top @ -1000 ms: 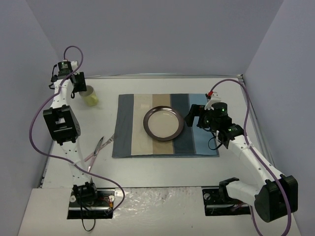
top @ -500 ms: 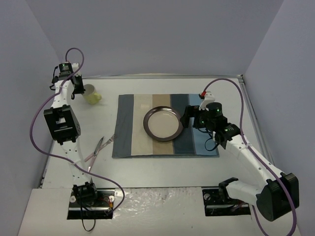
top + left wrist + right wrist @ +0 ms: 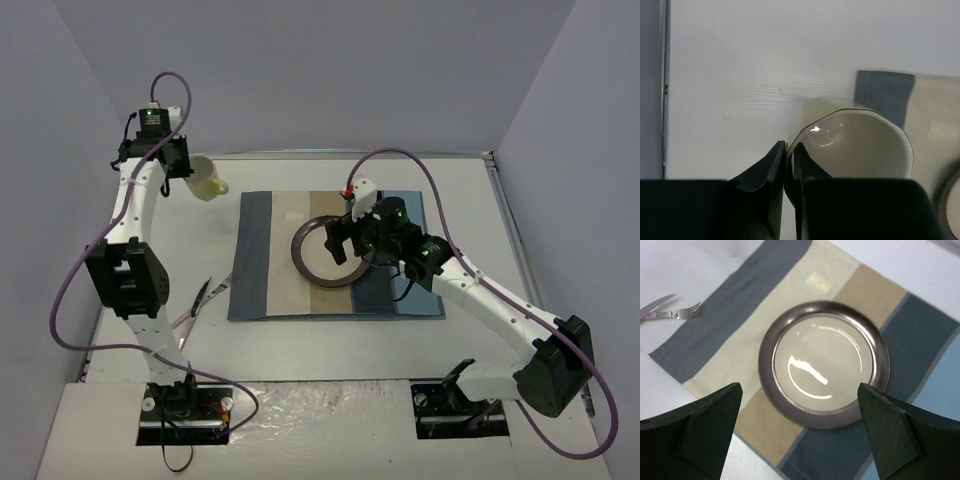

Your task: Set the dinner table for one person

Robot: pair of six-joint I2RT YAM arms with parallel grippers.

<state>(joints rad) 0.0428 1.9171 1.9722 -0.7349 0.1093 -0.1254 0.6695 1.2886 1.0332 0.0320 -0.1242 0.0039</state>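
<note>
My left gripper (image 3: 192,170) is shut on the wall of a pale yellow cup (image 3: 210,183) and holds it above the dinner table (image 3: 300,340), near the far left corner of the placemat. In the left wrist view the fingers (image 3: 775,160) pinch the rim of the cup (image 3: 855,145). My right gripper (image 3: 345,242) hovers open and empty over the dark-rimmed plate (image 3: 300,250) on the striped placemat (image 3: 265,260). In the right wrist view the plate (image 3: 824,362) lies between and beyond the open fingers (image 3: 705,430).
A fork (image 3: 222,285) and a knife (image 3: 198,298) lie on the table just left of the placemat; they also show in the right wrist view, the fork (image 3: 682,312) beside the knife (image 3: 655,305). Lavender-grey walls enclose the table on three sides.
My left gripper has lifted the cup off the table and carried it right, towards the placemat. My right gripper has moved left from the placemat's right side to over the plate.
</note>
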